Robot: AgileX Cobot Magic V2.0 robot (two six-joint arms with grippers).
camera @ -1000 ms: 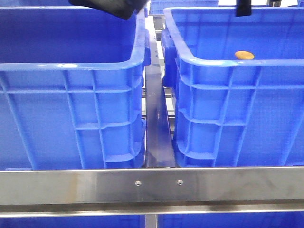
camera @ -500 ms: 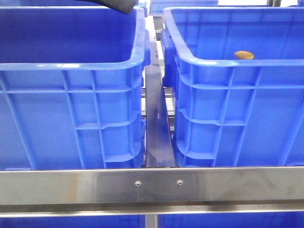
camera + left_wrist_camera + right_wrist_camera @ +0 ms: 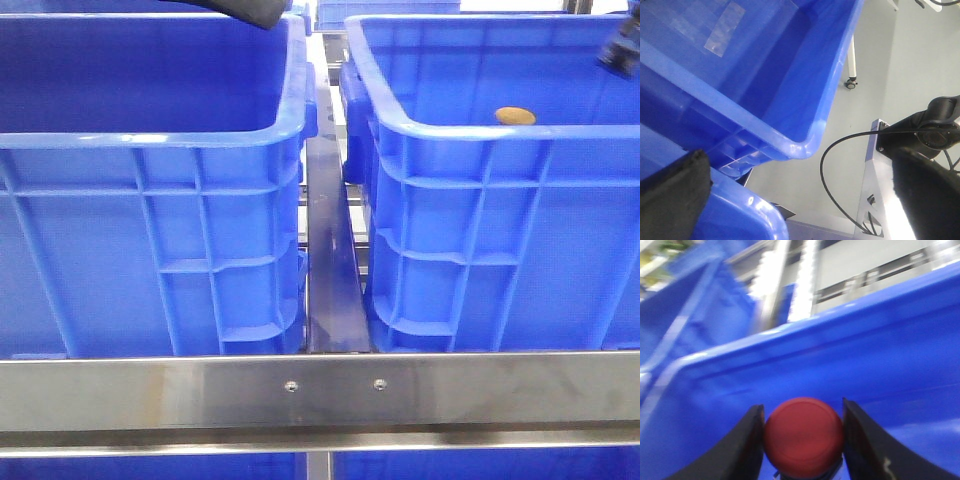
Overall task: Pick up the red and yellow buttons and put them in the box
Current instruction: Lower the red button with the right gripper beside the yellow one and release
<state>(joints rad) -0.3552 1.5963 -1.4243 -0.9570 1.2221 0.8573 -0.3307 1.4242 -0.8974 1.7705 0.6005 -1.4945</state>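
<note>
Buttons are what matter here, and one of them, the red button [image 3: 803, 436], is sitting pinched edge to edge between the two dark fingers of the right end effector [image 3: 802, 440], which is clamping on it above a blue crate wall. From the front only a blurred sliver of that end effector [image 3: 622, 45] is showing at the far right, over the right-hand box [image 3: 480, 130]. The yellow button [image 3: 514, 116] is lying flat inside that box, toward its near wall. Both discs are looking small, rigid and light, probably smooth plastic, so I judge a grip across the rim, as the red one is getting, to be the sensible hold; a thin flat disc could easily slip or flip if squeezed off-centre. The left end effector [image 3: 790, 200] is hovering over the left crate [image 3: 150, 135] with its pads spread wide and nothing between them.
</note>
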